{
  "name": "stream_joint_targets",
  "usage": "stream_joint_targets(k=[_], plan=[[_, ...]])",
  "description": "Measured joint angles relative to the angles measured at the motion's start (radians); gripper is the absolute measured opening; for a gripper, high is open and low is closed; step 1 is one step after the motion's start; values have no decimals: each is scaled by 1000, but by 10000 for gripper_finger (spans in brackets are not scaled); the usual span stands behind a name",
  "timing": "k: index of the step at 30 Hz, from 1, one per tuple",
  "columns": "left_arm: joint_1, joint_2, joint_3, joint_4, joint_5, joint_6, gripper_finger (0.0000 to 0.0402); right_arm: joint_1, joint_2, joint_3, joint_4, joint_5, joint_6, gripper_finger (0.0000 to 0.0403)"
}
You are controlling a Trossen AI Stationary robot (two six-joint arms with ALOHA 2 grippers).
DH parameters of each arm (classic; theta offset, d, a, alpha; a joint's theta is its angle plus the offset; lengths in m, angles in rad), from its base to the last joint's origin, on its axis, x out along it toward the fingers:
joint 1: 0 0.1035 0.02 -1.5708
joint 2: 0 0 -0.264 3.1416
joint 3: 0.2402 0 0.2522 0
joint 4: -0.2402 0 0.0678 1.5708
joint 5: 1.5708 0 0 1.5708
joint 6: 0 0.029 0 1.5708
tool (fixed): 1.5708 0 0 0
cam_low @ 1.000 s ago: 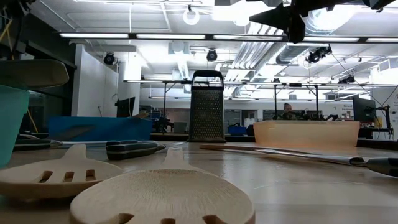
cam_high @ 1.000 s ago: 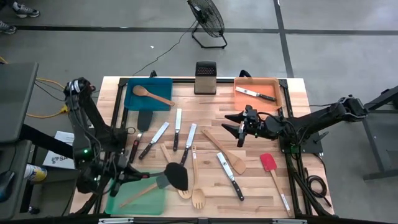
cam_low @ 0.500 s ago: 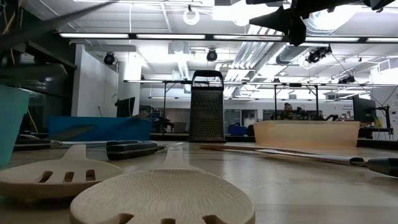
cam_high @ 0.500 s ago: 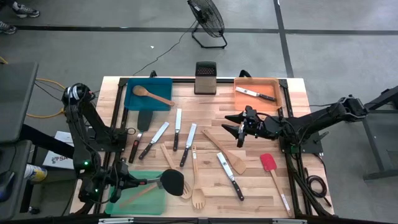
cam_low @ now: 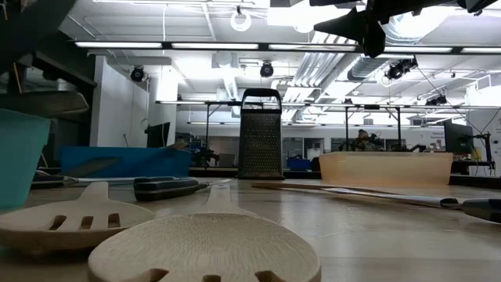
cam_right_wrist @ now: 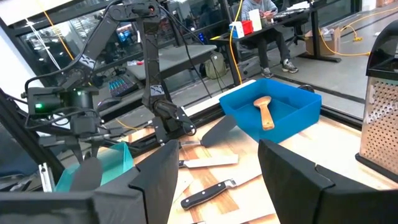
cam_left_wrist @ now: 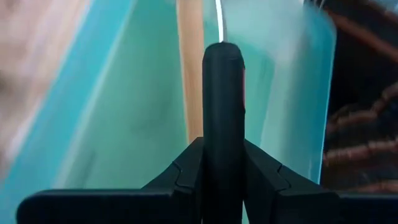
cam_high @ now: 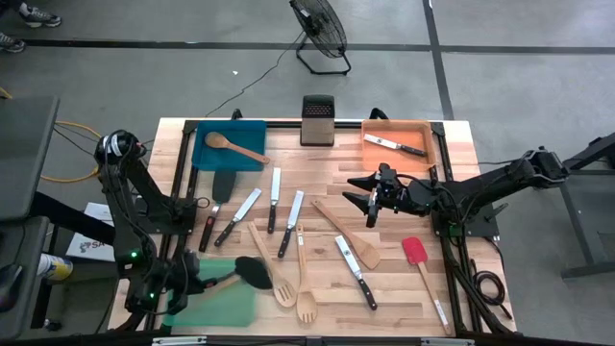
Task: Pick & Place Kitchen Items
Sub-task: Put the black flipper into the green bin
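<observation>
- Black spatula (cam_high: 252,272) gripped by its handle in the left pincer (cam_left_wrist: 222,163), fingers clamped tight; blade hangs over the green tray (cam_high: 223,309), at its edge toward the counter (cam_high: 394,288) centre.
- Wooden utensil already lies in the green tray, under the handle.
- Judgement: lower until the blade is well inside the rim, then let go, clear of the wooden piece.
- Right pincer (cam_high: 371,196) hovers well away from the green tray, fingers spread, empty.

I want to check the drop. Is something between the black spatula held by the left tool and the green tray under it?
Only partly. The left tool is shut on the black spatula above the green tray. A wooden utensil already lies in the tray, beneath the spatula's handle; the tray floor beside it looks bare.
</observation>
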Motion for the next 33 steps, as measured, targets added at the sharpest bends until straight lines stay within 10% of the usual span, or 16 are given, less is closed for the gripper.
stream_joint_targets(k=[26, 33], plan=[[0, 25, -2, 111, 87, -58, 118, 0, 0, 0, -3, 0, -8, 212], [0, 25, -2, 125, 48, -63, 191, 0, 0, 0, -5, 0, -8, 212]])
